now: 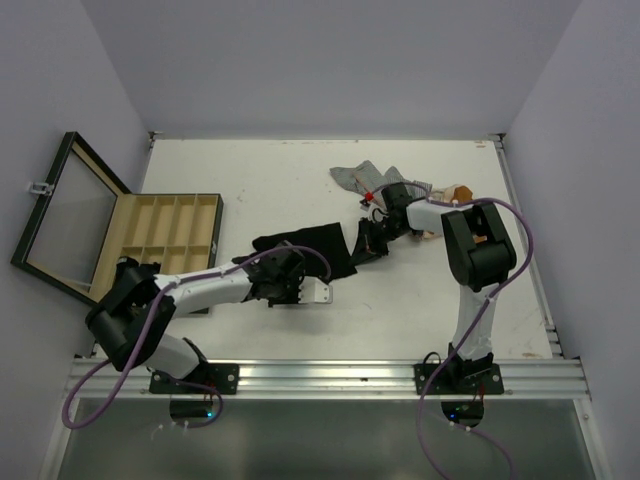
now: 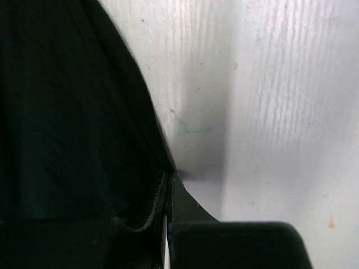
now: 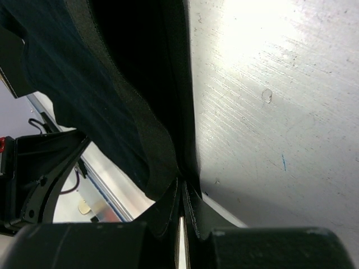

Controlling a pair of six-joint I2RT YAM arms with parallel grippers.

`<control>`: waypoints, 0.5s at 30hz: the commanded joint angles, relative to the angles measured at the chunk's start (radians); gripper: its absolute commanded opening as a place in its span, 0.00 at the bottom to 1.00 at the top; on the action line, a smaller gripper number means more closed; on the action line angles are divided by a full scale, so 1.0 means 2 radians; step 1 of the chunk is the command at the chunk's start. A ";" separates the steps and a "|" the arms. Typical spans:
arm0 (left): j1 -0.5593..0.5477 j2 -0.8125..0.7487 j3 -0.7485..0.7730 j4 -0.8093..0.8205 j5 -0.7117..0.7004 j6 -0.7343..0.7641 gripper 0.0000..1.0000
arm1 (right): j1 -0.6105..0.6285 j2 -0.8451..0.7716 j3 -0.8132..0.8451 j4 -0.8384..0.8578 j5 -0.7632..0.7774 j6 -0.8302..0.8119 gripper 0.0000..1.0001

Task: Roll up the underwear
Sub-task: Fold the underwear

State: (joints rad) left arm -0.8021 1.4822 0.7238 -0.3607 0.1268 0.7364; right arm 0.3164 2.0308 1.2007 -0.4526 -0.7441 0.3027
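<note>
On bench point(image 1: 250, 170), between left pincer point(image 1: 268, 262) and right pincer point(image 1: 362, 243): underwear point(image 1: 310, 243). Far left: compartmented box point(image 1: 170, 230). Behind, rightward: more garments point(image 1: 360, 178).

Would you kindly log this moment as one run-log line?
left claw: shut on black cloth underwear; right claw: shut on its other end; grey striped cloth garment: lying farther back

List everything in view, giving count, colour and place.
black underwear: one, black, spread at the table's middle
grey garment: one, grey, far side of the table
orange-brown garment: one, orange-brown, far right, partly hidden by the right arm
wooden box: one, tan compartments, left side
glass lid: one, dark-framed, swung open on the box
table: one, white
left hand: one, black, shut on the black underwear
right hand: one, black, shut on the black underwear
</note>
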 commanded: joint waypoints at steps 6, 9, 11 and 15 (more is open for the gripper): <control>-0.001 -0.012 -0.028 -0.070 -0.009 0.033 0.00 | 0.006 0.030 -0.015 -0.039 0.098 -0.037 0.07; -0.001 -0.017 -0.024 -0.070 -0.011 0.030 0.20 | 0.008 0.023 -0.017 -0.047 0.080 -0.053 0.07; -0.001 -0.029 -0.015 -0.080 -0.002 0.032 0.32 | 0.015 0.011 -0.017 -0.061 0.062 -0.065 0.08; -0.001 -0.080 0.018 -0.110 0.061 0.019 0.42 | 0.021 -0.030 -0.030 -0.055 0.000 -0.073 0.09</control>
State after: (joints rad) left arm -0.8009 1.4021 0.7036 -0.4786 0.1524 0.7849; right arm 0.3386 2.0129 1.1831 -0.4999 -0.7696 0.2325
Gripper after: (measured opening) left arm 0.406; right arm 0.088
